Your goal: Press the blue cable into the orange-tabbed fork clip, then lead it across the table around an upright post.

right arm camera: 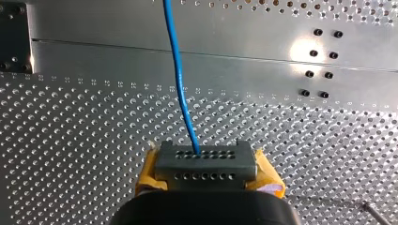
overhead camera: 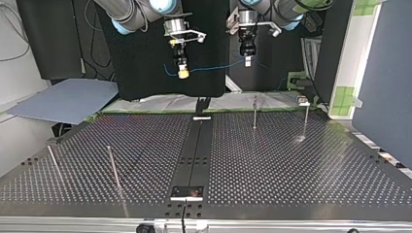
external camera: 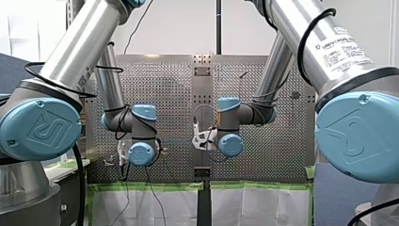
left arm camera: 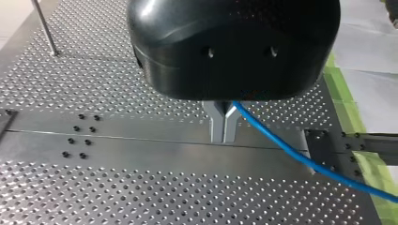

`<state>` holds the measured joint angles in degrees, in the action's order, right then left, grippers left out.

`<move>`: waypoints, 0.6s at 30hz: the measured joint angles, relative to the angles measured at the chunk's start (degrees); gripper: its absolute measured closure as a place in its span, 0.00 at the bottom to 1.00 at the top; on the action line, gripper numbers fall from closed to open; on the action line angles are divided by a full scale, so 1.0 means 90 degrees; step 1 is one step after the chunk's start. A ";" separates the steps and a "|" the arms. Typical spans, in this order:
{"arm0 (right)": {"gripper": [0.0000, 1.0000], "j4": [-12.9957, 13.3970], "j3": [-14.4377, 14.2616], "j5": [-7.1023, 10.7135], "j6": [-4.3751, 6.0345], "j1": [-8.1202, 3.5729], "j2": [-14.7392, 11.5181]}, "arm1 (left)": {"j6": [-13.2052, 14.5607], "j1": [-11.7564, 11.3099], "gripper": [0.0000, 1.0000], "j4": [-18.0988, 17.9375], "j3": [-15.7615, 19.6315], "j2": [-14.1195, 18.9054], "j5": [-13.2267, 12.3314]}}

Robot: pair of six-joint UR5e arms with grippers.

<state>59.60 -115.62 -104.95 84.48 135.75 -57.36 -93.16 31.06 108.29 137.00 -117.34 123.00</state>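
Gripped the blue cable (left arm camera: 300,157) in the left pincer (left arm camera: 224,126), narrow metal fingers (left arm camera: 217,123) pressed together on it just under a rounded, glossy black housing (left arm camera: 234,47). Led away from those fingers sideways and downward, over a smooth unperforated strip (left arm camera: 141,136) and toward green tape (left arm camera: 345,101) at the edge of the perforated metal table (left arm camera: 117,197). Gripped the same cable in the right pincer (right arm camera: 205,161) as well, clamped between yellow pads (right arm camera: 150,171) behind a grey block (right arm camera: 206,168) drilled with two rows of small holes. Ran straight ahead from that block as a thin, glossy blue line above the dotted sheet. Hung between the two pincers in a shallow sag, well above the table. Stood below the left pincer and well apart from it: two thin upright metal posts (overhead camera: 254,112), one further to its outer side. Stood below and far out from the right pincer: two more thin posts (overhead camera: 112,167), leaning slightly in the top view. Touched none of the posts with the cable.
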 joint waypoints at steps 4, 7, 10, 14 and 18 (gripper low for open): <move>1.00 0.0000 -0.0001 0.0000 0.0000 0.0000 0.0000 | 0.0000 -0.0001 1.00 0.0000 0.0000 -0.0018 0.0000; 1.00 0.0000 -0.0001 0.0000 0.0000 0.0000 0.0000 | 0.0000 -0.0002 1.00 0.0000 0.0000 -0.0019 0.0000; 1.00 0.0000 -0.0001 0.0000 0.0000 0.0000 0.0000 | 0.0000 -0.0002 1.00 0.0000 0.0000 -0.0020 -0.0001; 1.00 0.0000 -0.0001 0.0000 0.0000 0.0000 0.0000 | 0.0000 -0.0001 1.00 0.0000 0.0000 -0.0022 0.0000; 1.00 -0.0081 0.0080 -0.0081 -0.0081 0.0080 0.0080 | 0.0000 -0.0002 1.00 0.0000 0.0000 -0.0022 0.0000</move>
<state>58.87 -114.90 -105.68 83.75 136.47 -56.64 -93.16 31.05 108.29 137.00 -117.54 123.00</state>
